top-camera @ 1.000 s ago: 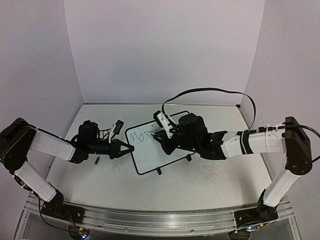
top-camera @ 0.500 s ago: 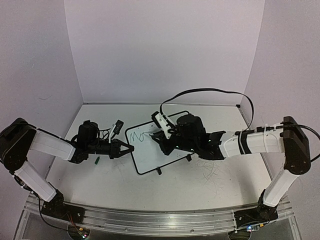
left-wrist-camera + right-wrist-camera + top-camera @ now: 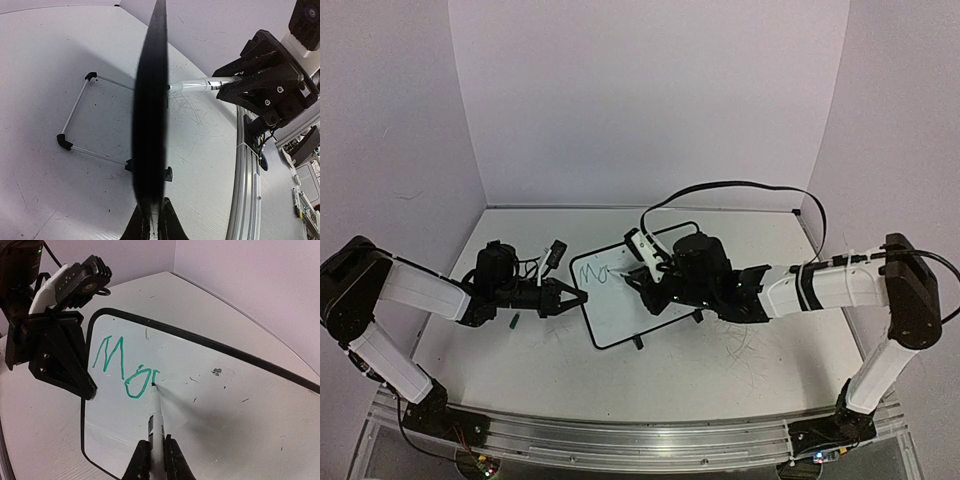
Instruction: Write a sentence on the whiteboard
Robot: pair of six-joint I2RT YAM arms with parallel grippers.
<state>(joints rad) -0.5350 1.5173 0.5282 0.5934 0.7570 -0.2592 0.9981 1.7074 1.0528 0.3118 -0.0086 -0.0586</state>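
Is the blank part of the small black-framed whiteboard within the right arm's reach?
Likely yes: the right hand holds the green-ink marker on the black-framed whiteboard beside the green letters; nothing lies on the bare surface.

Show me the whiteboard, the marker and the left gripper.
the whiteboard (image 3: 225, 410): right wrist view, bare white surface.
the marker (image 3: 155, 415): right wrist view, middle of its barrel.
the left gripper (image 3: 578, 298): top external view, fingertips on the board's edge.
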